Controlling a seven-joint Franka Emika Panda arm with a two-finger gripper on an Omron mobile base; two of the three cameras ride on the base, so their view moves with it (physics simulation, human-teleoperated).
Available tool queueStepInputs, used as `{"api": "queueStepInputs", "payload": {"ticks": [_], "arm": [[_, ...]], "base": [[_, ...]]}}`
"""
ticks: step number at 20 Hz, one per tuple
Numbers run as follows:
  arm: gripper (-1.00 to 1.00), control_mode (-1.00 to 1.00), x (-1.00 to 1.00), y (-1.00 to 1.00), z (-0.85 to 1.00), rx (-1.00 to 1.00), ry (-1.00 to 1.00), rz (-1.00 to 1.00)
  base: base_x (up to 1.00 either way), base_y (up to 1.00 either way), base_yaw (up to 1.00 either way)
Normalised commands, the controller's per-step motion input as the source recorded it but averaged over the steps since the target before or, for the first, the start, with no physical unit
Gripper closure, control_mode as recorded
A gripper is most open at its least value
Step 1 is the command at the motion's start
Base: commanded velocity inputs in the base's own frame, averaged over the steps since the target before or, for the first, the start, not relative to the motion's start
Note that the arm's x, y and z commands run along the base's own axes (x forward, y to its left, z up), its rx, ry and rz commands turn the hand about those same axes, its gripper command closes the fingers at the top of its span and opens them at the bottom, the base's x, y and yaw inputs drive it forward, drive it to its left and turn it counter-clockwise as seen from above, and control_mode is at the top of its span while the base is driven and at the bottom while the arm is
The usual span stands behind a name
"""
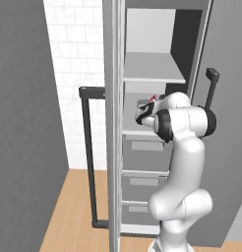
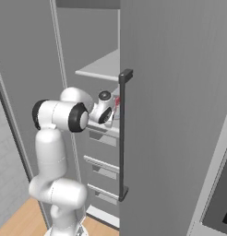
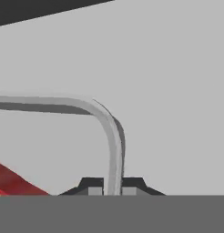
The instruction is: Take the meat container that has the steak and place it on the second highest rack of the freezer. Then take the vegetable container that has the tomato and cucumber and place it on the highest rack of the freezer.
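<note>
Meat container gripped by its rim at the lower open shelf of the freezer.

In the left base view we see the arm reaching into the open freezer [image 1: 157, 147], its hand at the lower white shelf [image 1: 137, 133] under the highest rack [image 1: 152, 69]. In the right base view a bit of red shows beside the wrist, behind the door handle [image 2: 122, 133]. In the hand view our gripper [image 3: 112, 187] is clamped on the meat container [image 3: 111, 136] rim, the steak [image 3: 11, 182] lying inside.
</note>
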Motion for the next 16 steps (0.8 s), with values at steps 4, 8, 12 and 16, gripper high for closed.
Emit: {"api": "queueStepInputs", "payload": {"ticks": [4, 8, 12, 16], "arm": [[1.00, -1.00, 0.34, -0.09, -0.16, 0.00, 0.00, 0.00], [1.00, -1.00, 0.08, -0.01, -0.04, 0.00, -0.01, 0.00], [1.00, -1.00, 0.00, 0.00, 0.00, 0.00, 0.00, 0.00], [1.00, -1.00, 0.00, 0.00, 0.00, 0.00, 0.00, 0.00]], "base": [[0.00, 0.00, 0.00], [0.00, 0.00, 0.00], [0.00, 0.00, 0.00], [0.00, 0.00, 0.00]]}}
